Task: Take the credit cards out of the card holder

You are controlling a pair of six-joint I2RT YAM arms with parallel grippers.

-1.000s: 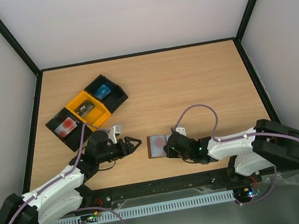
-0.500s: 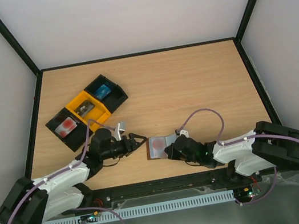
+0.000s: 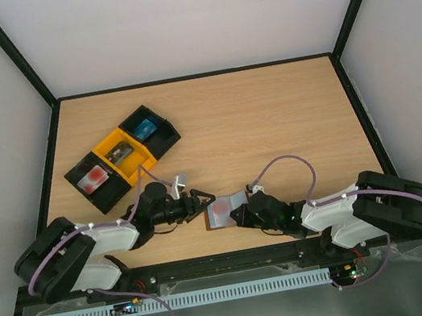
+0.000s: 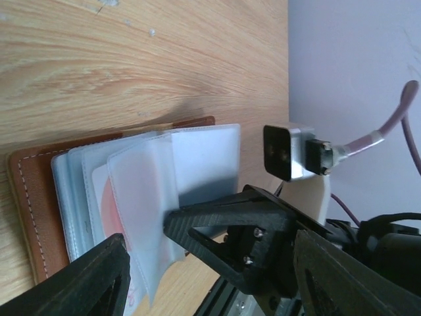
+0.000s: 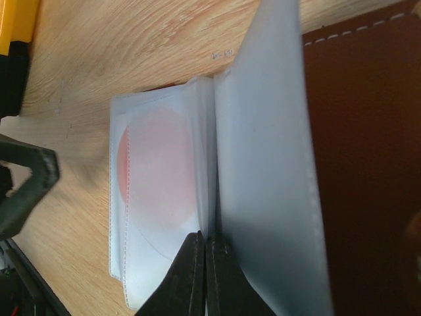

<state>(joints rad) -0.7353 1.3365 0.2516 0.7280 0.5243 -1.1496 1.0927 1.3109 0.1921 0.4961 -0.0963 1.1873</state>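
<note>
The card holder (image 3: pixel 222 210) lies open near the table's front edge, with its brown cover (image 4: pixel 29 197) under pale pockets (image 4: pixel 197 158). A pale credit card with a red patch (image 5: pixel 154 168) sits inside a clear pocket. The blue and dark cards do not show in the holder. My right gripper (image 3: pixel 241 215) is shut on a pale pocket sleeve (image 5: pixel 263 164) and holds it raised; its fingers (image 5: pixel 191 276) are pinched together. My left gripper (image 3: pixel 203 203) is open just left of the holder, with one fingertip (image 4: pixel 99 276) beside the pockets. It holds nothing.
A row of three open trays, black (image 3: pixel 89 187), yellow (image 3: pixel 137 164) and black (image 3: pixel 165 137), stands at the back left. They hold a pale-red item, a dark item and a blue item. The yellow tray's corner (image 5: pixel 16 20) shows in the right wrist view.
My left gripper has moved right up to the holder's left edge. My right gripper has closed on the sleeve and shifted slightly, tilting the holder.
</note>
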